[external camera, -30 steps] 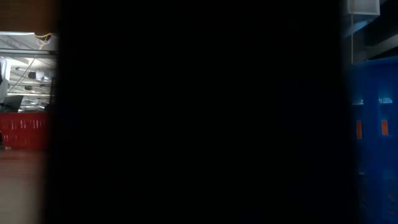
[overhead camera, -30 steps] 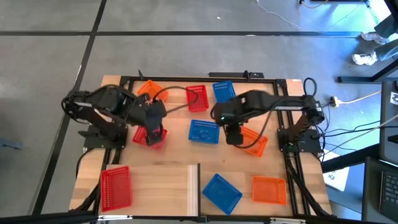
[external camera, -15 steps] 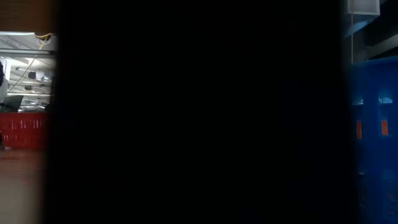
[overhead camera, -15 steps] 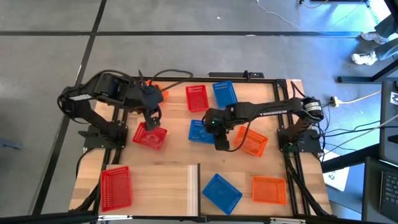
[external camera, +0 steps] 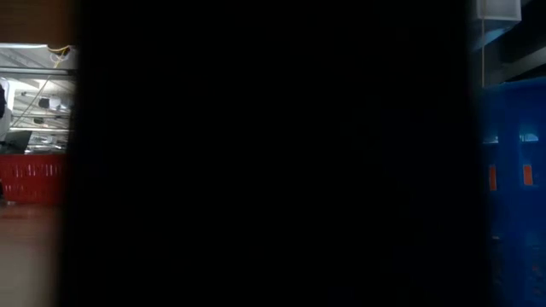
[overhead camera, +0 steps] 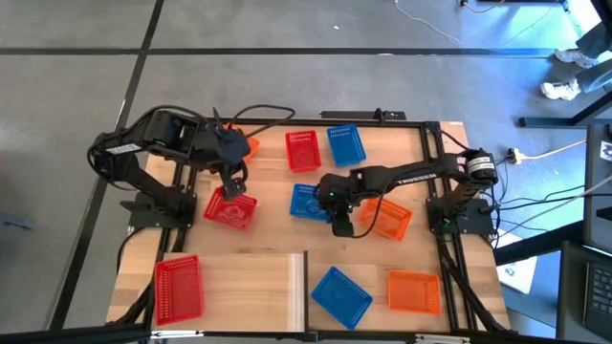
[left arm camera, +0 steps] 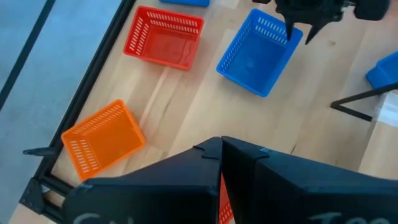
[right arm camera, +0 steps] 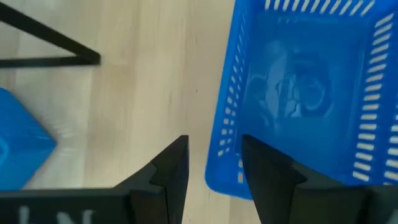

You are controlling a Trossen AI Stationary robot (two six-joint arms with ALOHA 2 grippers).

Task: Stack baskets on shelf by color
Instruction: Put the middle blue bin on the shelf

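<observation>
Red, blue and orange baskets lie about the wooden table, open side up. My right gripper point(overhead camera: 339, 222) point(right arm camera: 213, 142) is open low at the middle blue basket point(overhead camera: 311, 201). One finger stands outside its near wall and one over its inside, neither touching. My left gripper point(overhead camera: 232, 177) point(left arm camera: 221, 146) is shut and hangs above the far edge of a red basket point(overhead camera: 230, 208), holding nothing. The pale shelf point(overhead camera: 249, 287) lies at the near left and bears a red basket point(overhead camera: 178, 287).
An orange basket point(overhead camera: 387, 218) lies just right of my right gripper. At the far side stand an orange basket point(left arm camera: 102, 143), a red one point(overhead camera: 302, 150) and a blue one point(overhead camera: 345, 143). Near the front lie a blue basket point(overhead camera: 339, 294) and an orange one point(overhead camera: 414, 290). A dark shape blocks most of the low view.
My right gripper has come down and toward the table's left, and has tipped steeper, ending at the middle blue basket's near wall, still open. My left gripper has drawn back from the red basket toward the far edge. That basket stays on the table.
</observation>
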